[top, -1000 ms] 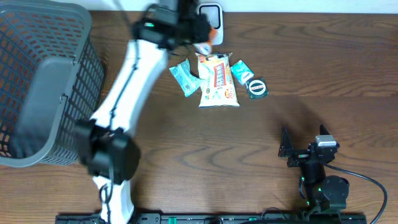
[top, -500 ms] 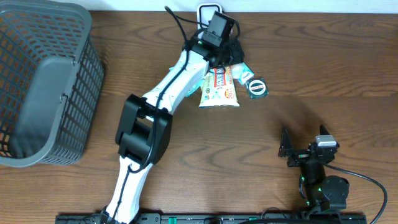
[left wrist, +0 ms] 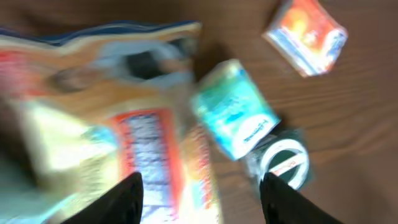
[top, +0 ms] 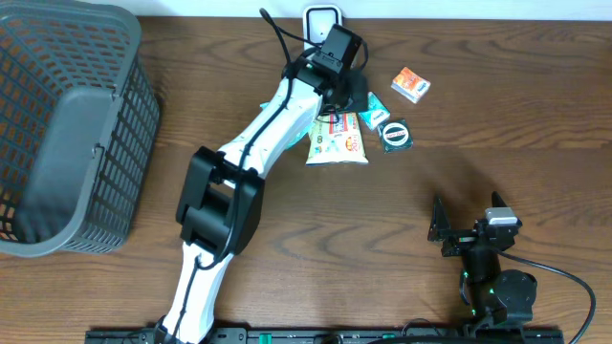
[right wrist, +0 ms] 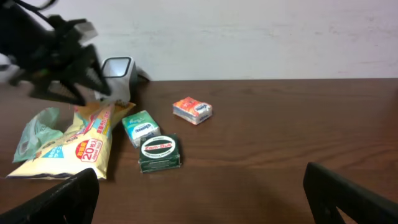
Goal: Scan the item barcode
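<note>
The view is blurred. A large snack bag [left wrist: 124, 124], yellow and white with an orange band of print, lies flat on the brown wooden tabletop [left wrist: 367, 130] and fills much of the view. Touching its edge lies a small teal packet [left wrist: 235, 117], tilted. Just beside that packet's lower end sits a dark green tin [left wrist: 283, 163] with a white ring on its lid. A small orange box [left wrist: 306, 36] lies apart from the others on bare wood. The left gripper [left wrist: 205, 199] hangs above the bag and the tin, its two dark fingertips [left wrist: 130, 198] spread wide with nothing between them.
</note>
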Controlling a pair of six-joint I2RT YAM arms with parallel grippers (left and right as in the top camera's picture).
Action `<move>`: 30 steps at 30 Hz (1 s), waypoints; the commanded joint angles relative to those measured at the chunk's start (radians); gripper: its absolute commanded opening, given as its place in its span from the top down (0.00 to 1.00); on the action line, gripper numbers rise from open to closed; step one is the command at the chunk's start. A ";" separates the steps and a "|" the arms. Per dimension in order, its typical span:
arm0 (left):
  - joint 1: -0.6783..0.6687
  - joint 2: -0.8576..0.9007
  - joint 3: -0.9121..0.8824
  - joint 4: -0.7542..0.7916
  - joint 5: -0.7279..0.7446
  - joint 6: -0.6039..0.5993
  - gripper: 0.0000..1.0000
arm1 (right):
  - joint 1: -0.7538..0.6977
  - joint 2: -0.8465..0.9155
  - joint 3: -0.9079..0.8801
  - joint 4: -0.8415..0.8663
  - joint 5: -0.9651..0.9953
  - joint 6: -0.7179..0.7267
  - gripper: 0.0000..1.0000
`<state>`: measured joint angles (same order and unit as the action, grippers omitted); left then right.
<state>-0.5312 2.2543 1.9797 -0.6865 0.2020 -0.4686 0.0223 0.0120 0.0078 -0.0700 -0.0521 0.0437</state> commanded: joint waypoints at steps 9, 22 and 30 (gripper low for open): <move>0.038 -0.413 0.002 -0.394 -0.478 0.150 0.21 | 0.005 -0.006 -0.002 -0.003 0.000 -0.008 0.01; 0.486 -0.838 0.002 -0.694 -0.477 -0.060 0.18 | 0.005 -0.006 -0.002 -0.003 0.000 -0.008 0.01; 0.666 -0.948 0.002 -0.767 -0.468 -0.095 0.02 | 0.005 -0.006 -0.002 -0.003 0.000 -0.008 0.01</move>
<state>0.1108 1.3174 1.9739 -1.4353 -0.2684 -0.5369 0.0223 0.0120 0.0078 -0.0700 -0.0521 0.0437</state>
